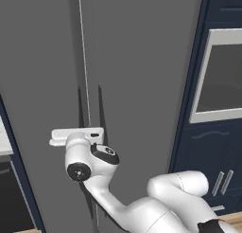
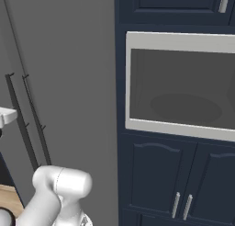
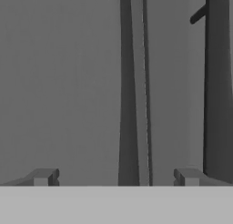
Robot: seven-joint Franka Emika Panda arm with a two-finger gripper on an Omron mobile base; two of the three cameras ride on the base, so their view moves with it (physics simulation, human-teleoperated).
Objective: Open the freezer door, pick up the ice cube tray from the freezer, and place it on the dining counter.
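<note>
The hand (image 3: 116, 177) is spread wide and holds nothing. In the hand view its two dark tips sit low at either side, with one black bar handle (image 3: 128, 91) running straight up between them, not touching either tip. Just past that bar is the thin seam between the two grey doors, and a second black handle (image 3: 217, 82) stands beyond the seam at the edge of the picture. I can't tell from this view how close the tips are to the door face.

The left base view gives what the hand camera can't — the white arm bends up from the lower right, and the hand (image 1: 75, 136) lies flat and sideways right at the pair of handles, at about mid-height of the freezer door (image 1: 42, 61). The door is shut, flush with the wider grey door (image 1: 137, 61) next to it.

The right base view catches just the very end of the hand at its left edge, beside the two handles. It mostly adds the room: dark navy cabinets (image 2: 158, 174) with small silver pulls, and a built-in oven (image 2: 181, 85) with a pale frame and dark glass. A bit of wood floor (image 2: 10, 197) shows low down.
</note>
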